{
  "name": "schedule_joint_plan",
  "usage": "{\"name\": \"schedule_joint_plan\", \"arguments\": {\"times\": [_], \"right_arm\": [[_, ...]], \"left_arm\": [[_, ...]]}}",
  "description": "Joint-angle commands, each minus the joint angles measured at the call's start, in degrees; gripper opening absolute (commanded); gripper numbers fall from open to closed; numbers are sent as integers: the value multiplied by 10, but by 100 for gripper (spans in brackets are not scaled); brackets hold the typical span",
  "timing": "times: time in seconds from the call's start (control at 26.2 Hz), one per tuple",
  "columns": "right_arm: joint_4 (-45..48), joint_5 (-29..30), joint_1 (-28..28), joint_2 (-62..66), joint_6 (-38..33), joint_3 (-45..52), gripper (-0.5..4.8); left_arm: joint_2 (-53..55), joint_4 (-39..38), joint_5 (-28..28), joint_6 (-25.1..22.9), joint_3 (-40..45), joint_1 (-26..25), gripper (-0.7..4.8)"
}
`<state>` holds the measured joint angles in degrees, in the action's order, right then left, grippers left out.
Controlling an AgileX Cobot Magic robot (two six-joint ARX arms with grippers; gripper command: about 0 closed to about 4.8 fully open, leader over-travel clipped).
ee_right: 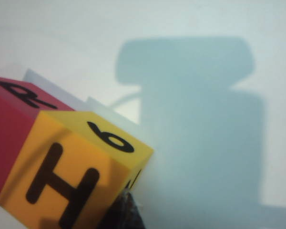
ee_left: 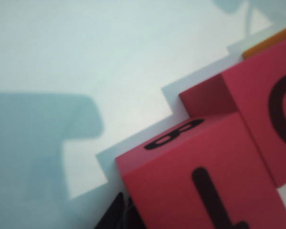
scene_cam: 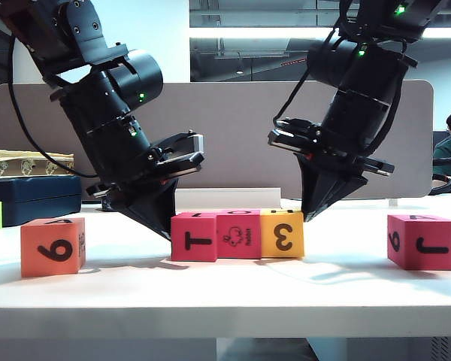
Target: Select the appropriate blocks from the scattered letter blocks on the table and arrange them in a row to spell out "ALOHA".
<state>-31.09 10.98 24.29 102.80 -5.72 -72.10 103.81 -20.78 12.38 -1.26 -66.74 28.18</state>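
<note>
Centrally, three touching letter blocks (scene_cam: 237, 235), pink, pink, yellow, black markings

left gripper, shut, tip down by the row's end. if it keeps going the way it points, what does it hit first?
Likely the table. The shut left gripper points down, slanting toward the crimson T block, its tip already against that block's outer side near the base. Depth is unclear, so it may push the block first.

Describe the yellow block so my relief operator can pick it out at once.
On the white table, three letter blocks touch in a row at the centre. The yellow block is that row's right end, with the shut right gripper at its outer side. It alone is yellow, showing a sideways 3; its neighbours are crimson-pink.
</note>
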Motion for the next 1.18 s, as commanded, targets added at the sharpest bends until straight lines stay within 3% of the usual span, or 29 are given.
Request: {"name": "schedule_joint_plan", "arguments": {"times": [0.04,0.65,0.92,1.11,1.18], "right_arm": [[13,-17,3,-2,-1,-3,-6],[14,-70,3,-2,-1,-3,-6],[-5,-79,3,-14,0,-3,-6],[-21,-78,3,-72,2,-3,-6],[-38,-78,3,-113,13,-3,-6]], "left_arm": [[-2,3,17,2,-2,6,-5],[-2,-6,-102,-5,-8,6,-5],[-5,-209,-117,-44,-118,6,-5],[-26,-234,-109,-43,-146,6,-5],[-31,-242,-72,-42,-144,6,-5]]}}
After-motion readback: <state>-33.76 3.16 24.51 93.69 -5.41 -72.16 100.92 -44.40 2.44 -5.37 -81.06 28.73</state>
